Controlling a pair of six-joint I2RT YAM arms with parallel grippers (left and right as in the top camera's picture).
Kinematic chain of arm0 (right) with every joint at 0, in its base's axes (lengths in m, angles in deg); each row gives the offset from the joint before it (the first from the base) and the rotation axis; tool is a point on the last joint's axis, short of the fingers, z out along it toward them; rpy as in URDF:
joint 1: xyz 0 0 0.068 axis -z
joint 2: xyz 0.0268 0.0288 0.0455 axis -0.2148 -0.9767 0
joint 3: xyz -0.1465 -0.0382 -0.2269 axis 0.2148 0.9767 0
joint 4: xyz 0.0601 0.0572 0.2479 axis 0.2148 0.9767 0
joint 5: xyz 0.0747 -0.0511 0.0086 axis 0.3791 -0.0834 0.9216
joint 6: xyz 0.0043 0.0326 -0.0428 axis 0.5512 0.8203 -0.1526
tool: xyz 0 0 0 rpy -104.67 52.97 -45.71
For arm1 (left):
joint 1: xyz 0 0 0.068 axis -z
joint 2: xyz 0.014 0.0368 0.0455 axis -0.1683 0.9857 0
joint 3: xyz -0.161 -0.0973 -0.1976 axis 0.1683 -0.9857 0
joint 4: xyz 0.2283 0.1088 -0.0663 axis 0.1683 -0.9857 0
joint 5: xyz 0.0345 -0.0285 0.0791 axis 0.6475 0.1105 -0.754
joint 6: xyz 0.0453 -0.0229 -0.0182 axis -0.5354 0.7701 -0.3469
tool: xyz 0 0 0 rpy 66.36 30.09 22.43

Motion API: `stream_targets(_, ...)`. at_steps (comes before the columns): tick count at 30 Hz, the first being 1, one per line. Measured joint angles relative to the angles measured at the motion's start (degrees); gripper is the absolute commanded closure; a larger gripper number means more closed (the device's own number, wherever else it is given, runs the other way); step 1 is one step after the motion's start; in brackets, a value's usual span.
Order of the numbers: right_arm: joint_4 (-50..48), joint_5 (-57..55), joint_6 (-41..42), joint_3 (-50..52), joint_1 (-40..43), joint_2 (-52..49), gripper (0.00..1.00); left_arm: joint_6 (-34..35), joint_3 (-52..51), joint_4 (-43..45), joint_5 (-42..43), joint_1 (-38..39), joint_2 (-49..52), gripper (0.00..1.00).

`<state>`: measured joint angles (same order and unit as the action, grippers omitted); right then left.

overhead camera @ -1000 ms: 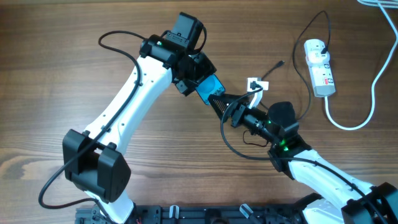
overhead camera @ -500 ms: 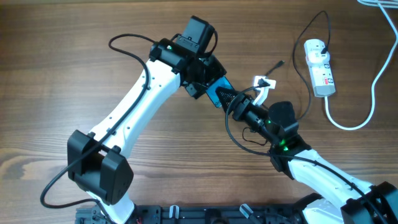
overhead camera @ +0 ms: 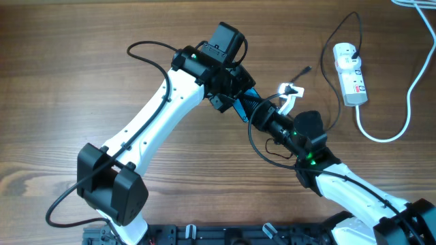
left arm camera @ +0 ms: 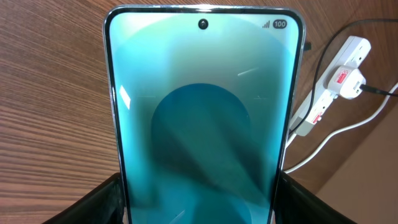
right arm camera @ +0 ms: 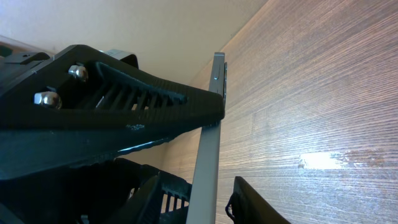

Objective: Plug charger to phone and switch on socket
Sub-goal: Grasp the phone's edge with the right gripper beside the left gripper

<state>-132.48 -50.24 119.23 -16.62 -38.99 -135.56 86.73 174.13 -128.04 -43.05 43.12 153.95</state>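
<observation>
Overhead view, from the left: the left claw [overhead camera: 238, 94] is clamped on the phone [left arm camera: 202, 118], holding it above the table [overhead camera: 68, 54] near the middle. The right claw [overhead camera: 259, 112] meets it just beside. In the right wrist view its fingers sit astride the phone's thin edge, though I cannot tell whether they press on it. Farther right the charger [overhead camera: 304, 71] lies loose on the table, its tip apart from both claws. The socket [overhead camera: 349, 75] sits near the right edge, well apart from the phone. If this is a handover, the crowded claws could twist or drop the phone should one let go before the other has a firm hold, and neither claw has the plug tip. The phone shows a lit teal screen, a thin dark rim, a camera dot at the top and a slim grey side.
</observation>
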Motion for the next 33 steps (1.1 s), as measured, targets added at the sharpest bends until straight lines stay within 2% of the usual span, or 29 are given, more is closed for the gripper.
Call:
stream_targets(20,0.17,1.33,2.36,0.00,0.00,-0.33,0.85,0.17,0.00,-0.74,-0.04,0.00,0.00,0.55)
stream_targets(24,0.26,1.57,3.04,0.00,0.00,-0.39,0.87,0.17,0.00,-1.16,-0.22,0.00,0.00,0.50)
stream_targets(28,0.46,1.57,3.85,0.02,0.00,-0.59,0.90,0.37,0.00,-1.44,-0.28,-0.02,0.00,0.42)
stream_targets(31,0.50,1.62,4.04,0.02,0.00,-0.66,0.92,0.44,0.00,-1.60,-0.28,-0.07,0.00,0.23)
stream_targets(33,0.26,1.84,4.42,0.04,0.00,-0.68,0.94,0.44,0.00,-1.62,-0.26,-0.07,0.00,0.15)
